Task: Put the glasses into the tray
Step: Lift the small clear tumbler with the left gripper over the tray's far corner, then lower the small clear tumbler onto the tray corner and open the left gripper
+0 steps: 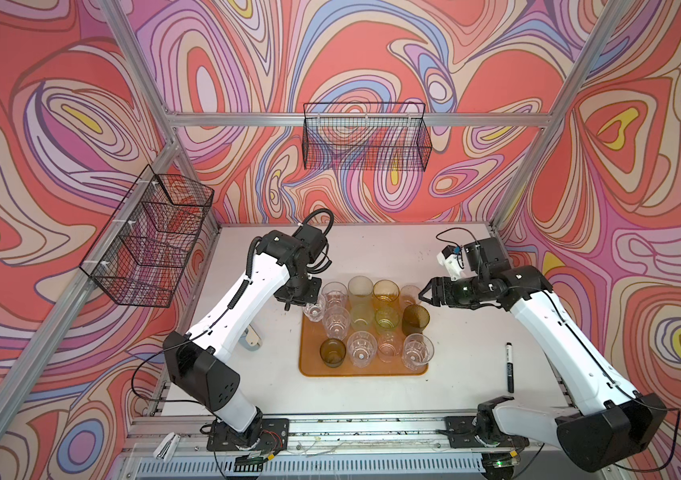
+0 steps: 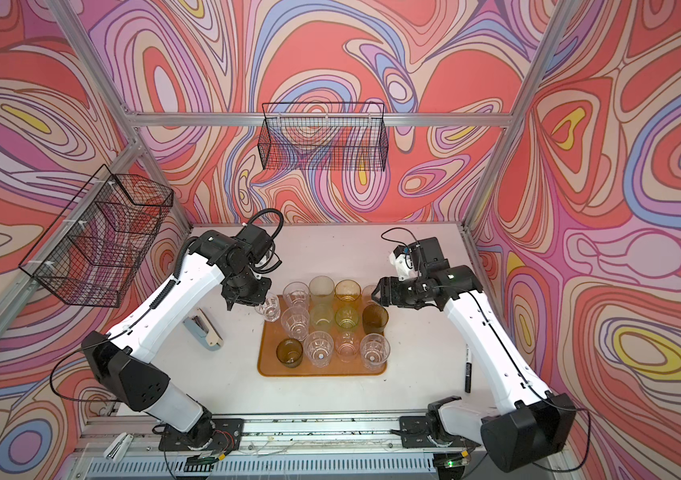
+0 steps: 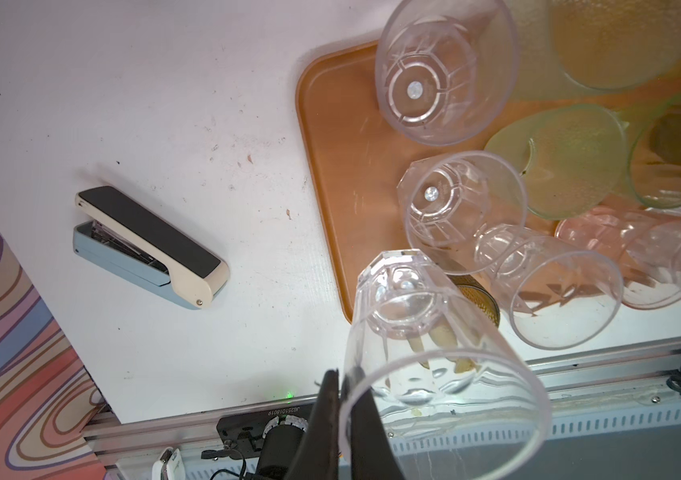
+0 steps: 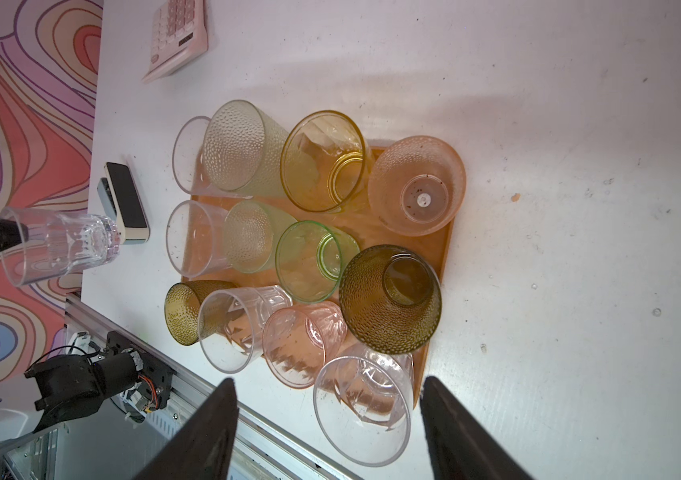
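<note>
Top views: the tray lies on the white surface between the two arms, and twelve glasses stand on it in rows, clear, green, amber, olive and pink. The left claw is pinched on the rim of one further clear faceted glass, which is held up in the air by the tray's far left corner. The right claw hangs by the tray's far right corner, jaws spread, holding nothing. A black marker lies on the surface right of the tray. In a top view a stapler lies left of the tray. Two black wire baskets hang on the frame.

Left wrist view: the left claw is pressed together on the wall of the clear faceted glass, one finger inside the rim and one outside. The glass is tilted and clear of the surface, beside the tray's rim. The stapler lies well apart on the surface.

Right wrist view: the right claw stands spread, nothing between its fingers. The tray is nearly covered by glasses. The held glass hangs off the tray's side near the stapler. A pink calculator lies farther off.
</note>
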`<state>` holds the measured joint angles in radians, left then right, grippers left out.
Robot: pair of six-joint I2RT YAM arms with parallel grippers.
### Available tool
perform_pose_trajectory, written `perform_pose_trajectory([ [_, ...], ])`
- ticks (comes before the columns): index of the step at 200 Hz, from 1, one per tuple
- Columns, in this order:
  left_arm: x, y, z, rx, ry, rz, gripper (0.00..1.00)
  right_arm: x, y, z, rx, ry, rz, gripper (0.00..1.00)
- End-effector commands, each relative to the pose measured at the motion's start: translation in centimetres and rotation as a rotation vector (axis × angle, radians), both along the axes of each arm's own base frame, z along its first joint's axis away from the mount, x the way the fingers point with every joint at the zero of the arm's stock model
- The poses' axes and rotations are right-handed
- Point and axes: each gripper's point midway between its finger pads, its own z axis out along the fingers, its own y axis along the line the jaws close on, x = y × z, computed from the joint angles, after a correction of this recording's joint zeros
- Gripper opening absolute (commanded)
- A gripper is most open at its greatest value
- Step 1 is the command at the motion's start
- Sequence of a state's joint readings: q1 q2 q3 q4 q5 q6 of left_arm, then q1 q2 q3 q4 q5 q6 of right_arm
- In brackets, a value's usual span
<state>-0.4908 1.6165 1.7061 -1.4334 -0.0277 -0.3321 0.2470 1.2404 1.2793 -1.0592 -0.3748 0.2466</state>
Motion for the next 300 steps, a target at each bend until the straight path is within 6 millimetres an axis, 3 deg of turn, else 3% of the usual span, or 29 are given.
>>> perform_pose_trajectory([
  [1,1.1,0.6,-0.9,0.015,0.01,0.013,0.05,0.5,-0.1,1.6,0.008,-0.064,0.006,0.72],
  [125,6.4,1.2,-4.3,-0.038,0.026,0.112,0.05,0.3,-0.5,1.0,-0.018,-0.059,-0.004,0.72],
  [201,7.8,1.6,-6.9,-0.026,0.046,0.144,0.04,-0.2,-0.9,1.2,-0.031,-0.072,-0.007,0.72],
  [300,9.2,2.2,-8.2,-0.041,0.051,0.18,0.04,-0.3,-1.0,1.3,-0.035,-0.069,-0.008,0.72],
])
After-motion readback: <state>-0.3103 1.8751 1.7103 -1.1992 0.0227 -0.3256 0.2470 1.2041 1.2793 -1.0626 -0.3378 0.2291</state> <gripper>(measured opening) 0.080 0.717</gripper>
